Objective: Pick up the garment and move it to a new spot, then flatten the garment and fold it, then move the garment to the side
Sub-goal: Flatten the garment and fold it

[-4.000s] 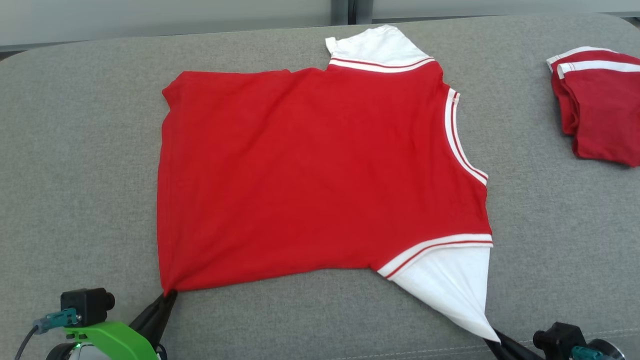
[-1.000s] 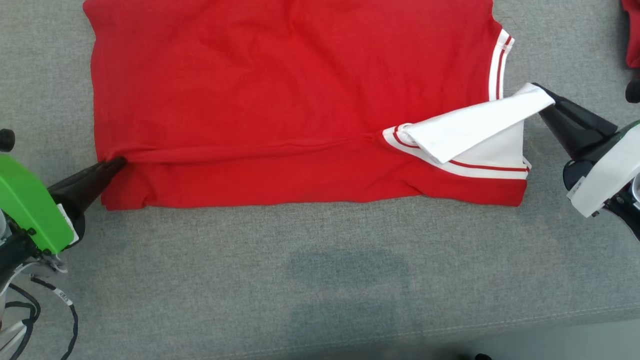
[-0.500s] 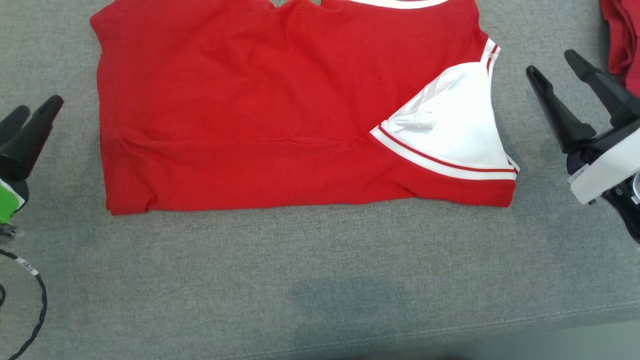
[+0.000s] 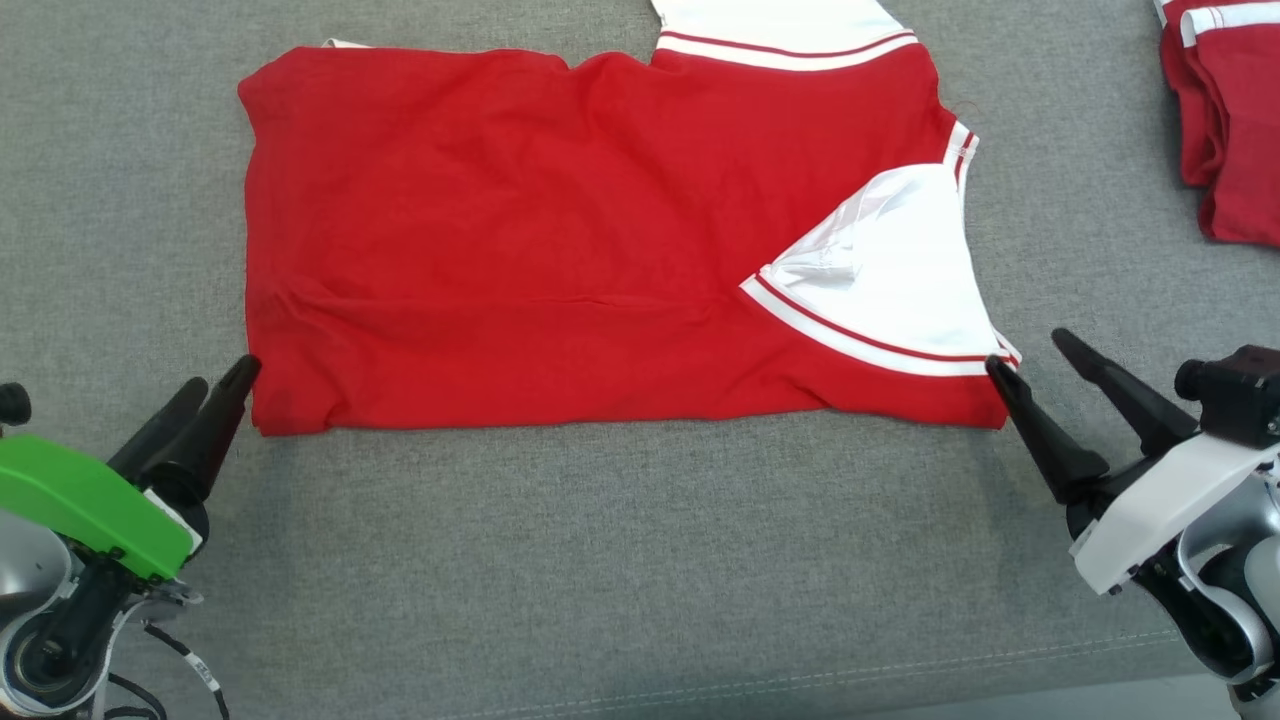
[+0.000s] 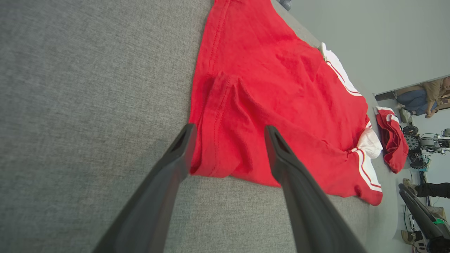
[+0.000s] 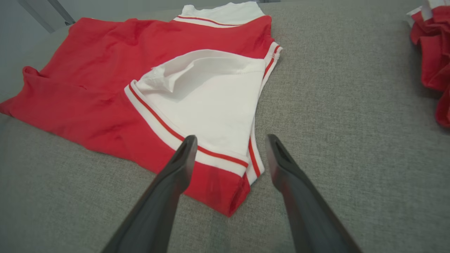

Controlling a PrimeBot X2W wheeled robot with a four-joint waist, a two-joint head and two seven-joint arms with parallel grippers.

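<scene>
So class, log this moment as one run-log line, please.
garment: near edge folded over, unheld | left gripper: open, at its near left corner | right gripper: open, at its near right corner

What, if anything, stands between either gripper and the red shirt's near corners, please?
Nothing visible does. The open left gripper points at the red T-shirt's near left corner, the open right gripper at its near right corner.

No words, brands, numbers or signs can be read here. A small white tag point(image 4: 202, 675) on the black cable point(image 4: 160, 640) carries dark marks, too small to make out.
</scene>
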